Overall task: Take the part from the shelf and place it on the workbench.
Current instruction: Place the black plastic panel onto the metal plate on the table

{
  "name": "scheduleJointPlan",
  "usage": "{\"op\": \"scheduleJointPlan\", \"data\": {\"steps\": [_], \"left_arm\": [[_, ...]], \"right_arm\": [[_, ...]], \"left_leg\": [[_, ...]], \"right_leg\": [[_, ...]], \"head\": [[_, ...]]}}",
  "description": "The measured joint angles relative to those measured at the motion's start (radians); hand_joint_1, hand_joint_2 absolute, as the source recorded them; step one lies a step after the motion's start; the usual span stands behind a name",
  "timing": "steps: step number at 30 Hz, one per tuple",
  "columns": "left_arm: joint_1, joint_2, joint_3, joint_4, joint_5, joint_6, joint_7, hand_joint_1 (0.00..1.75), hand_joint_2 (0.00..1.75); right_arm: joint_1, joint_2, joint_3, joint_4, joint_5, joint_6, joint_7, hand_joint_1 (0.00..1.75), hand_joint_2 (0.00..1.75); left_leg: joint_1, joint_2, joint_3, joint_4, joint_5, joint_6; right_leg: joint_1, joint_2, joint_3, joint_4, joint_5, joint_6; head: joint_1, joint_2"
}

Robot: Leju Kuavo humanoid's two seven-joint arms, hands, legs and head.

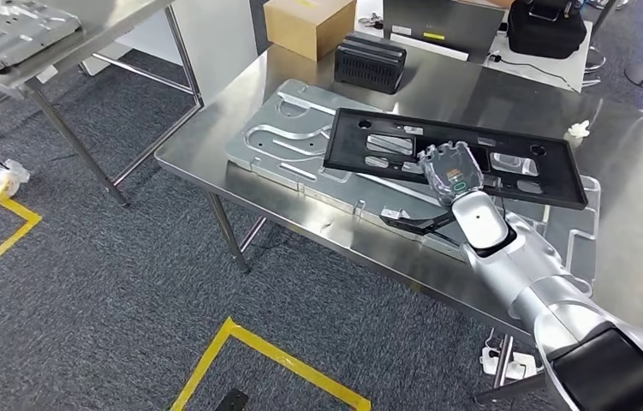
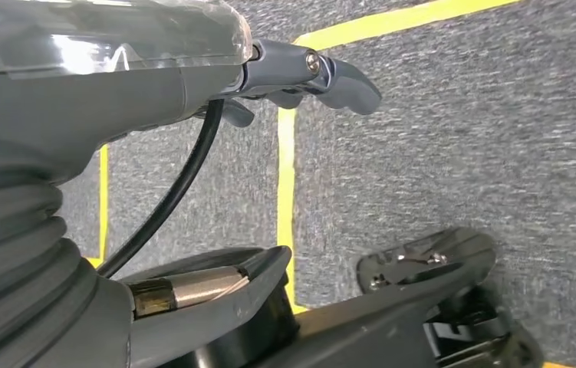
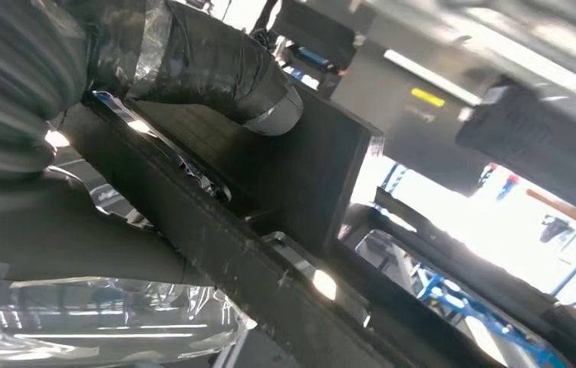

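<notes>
The robot's right arm is reaching over the near edge of the steel workbench (image 1: 241, 111), and its right hand (image 1: 452, 171) is lying on the near long edge of a black rectangular plastic part (image 1: 455, 154). In the right wrist view the thick thumb (image 3: 231, 69) is sitting underneath the black frame's edge (image 3: 215, 222) while the fingers are lying on top of it, so the hand is pinching the part's rim between them. The part is lying across the workbench, overlapping a large stamped silver metal panel (image 1: 288, 141) that is resting flat on the bench; whether the part's near edge is touching down or being held slightly up, I cannot tell.

Farther back on the bench a small black ribbed box (image 1: 370, 62) is standing just in front of a cardboard box (image 1: 309, 26), and a black bag (image 1: 546, 26) is sitting on a white table behind the bench.

The left hand (image 2: 307, 77) is hanging over grey carpet (image 2: 461, 130) marked with yellow tape (image 2: 286, 176); its fingers are curled loosely with nothing in them.
</notes>
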Motion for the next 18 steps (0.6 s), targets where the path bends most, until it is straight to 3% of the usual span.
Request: {"op": "scheduleJointPlan", "data": {"steps": [2,4,7,8,9,10,12,13,14,16,18], "left_arm": [[0.002,0.0,0.0,0.0,0.0,0.0,0.0,0.0,1.75],[0.001,0.0,0.0,0.0,-0.001,0.0,0.0,0.0,1.75],[-0.002,0.0,0.0,0.0,-0.001,0.0,0.0,0.0,1.75],[-0.001,0.0,0.0,0.0,-0.001,0.0,0.0,0.0,1.75],[0.001,0.0,0.0,0.0,-0.002,0.0,0.0,0.0,1.75],[0.002,0.0,0.0,0.0,-0.002,0.0,0.0,0.0,1.75],[0.003,0.0,0.0,0.0,-0.004,0.0,0.0,0.0,1.75],[0.002,0.0,0.0,0.0,-0.004,0.0,0.0,0.0,1.75],[0.001,0.0,0.0,0.0,-0.004,0.0,0.0,0.0,1.75],[0.001,-0.001,0.0,0.0,-0.005,0.0,0.001,0.0,1.75],[0.001,-0.001,0.0,0.0,-0.006,0.0,0.001,0.0,1.75]], "right_arm": [[0.002,0.0,-0.002,0.0,-0.001,-0.002,0.0,1.75,1.75],[0.0,-0.001,-0.004,-0.001,-0.003,-0.002,0.001,1.75,1.75],[0.002,-0.003,-0.005,0.0,-0.004,-0.005,0.002,1.75,1.75],[0.007,-0.004,-0.005,0.002,-0.004,-0.005,0.002,1.75,1.75],[0.011,-0.005,-0.005,0.003,-0.004,-0.005,0.002,1.75,1.75],[0.013,-0.006,-0.005,0.004,-0.004,-0.005,0.002,1.75,1.75],[0.012,-0.006,-0.006,0.004,-0.004,-0.005,0.002,1.75,1.75],[0.01,-0.006,-0.007,0.004,-0.004,-0.005,0.003,1.75,1.75],[0.009,-0.006,-0.008,0.004,-0.004,-0.005,0.003,1.75,1.75],[0.008,-0.006,-0.01,0.004,-0.004,-0.005,0.003,1.75,1.75],[0.007,-0.006,-0.012,0.004,-0.004,-0.005,0.003,1.75,1.75]], "left_leg": [[0.001,0.0,0.006,-0.01,-0.004,0.012],[0.004,0.0,0.02,-0.023,-0.006,0.025],[0.002,0.0,0.036,-0.028,-0.017,0.04],[0.002,-0.001,0.042,-0.027,-0.022,0.041],[0.001,-0.002,0.048,-0.025,-0.028,0.041],[0.001,-0.003,0.054,-0.022,-0.035,0.04],[0.0,-0.004,0.066,-0.014,-0.051,0.034],[-0.001,-0.005,0.069,-0.01,-0.058,0.03],[-0.003,-0.005,0.071,-0.008,-0.063,0.026],[-0.005,-0.004,0.07,-0.009,-0.067,0.017],[-0.004,-0.003,0.072,-0.004,-0.079,0.007]], "right_leg": [[-0.002,-0.001,0.002,-0.003,-0.005,0.011],[-0.004,-0.003,-0.013,0.037,-0.03,0.019],[-0.005,-0.004,-0.117,0.223,-0.096,0.024],[-0.005,-0.004,-0.149,0.27,-0.1,0.025],[-0.005,-0.004,-0.165,0.278,-0.082,0.026],[-0.005,-0.004,-0.161,0.247,-0.046,0.025],[-0.003,-0.005,-0.117,0.121,0.04,0.018],[0.0,-0.005,-0.094,0.065,0.062,0.013],[0.003,-0.006,-0.08,0.031,0.069,0.008],[0.007,-0.006,-0.072,0.013,0.059,-0.001],[0.001,-0.006,-0.063,0.006,0.057,-0.009]], "head": [[0.0,0.0],[0.001,0.0],[0.002,0.0],[0.002,0.0],[0.002,0.0],[0.002,0.0],[0.002,0.0],[0.002,0.0],[0.002,0.0],[0.002,0.0],[0.002,0.0]]}}
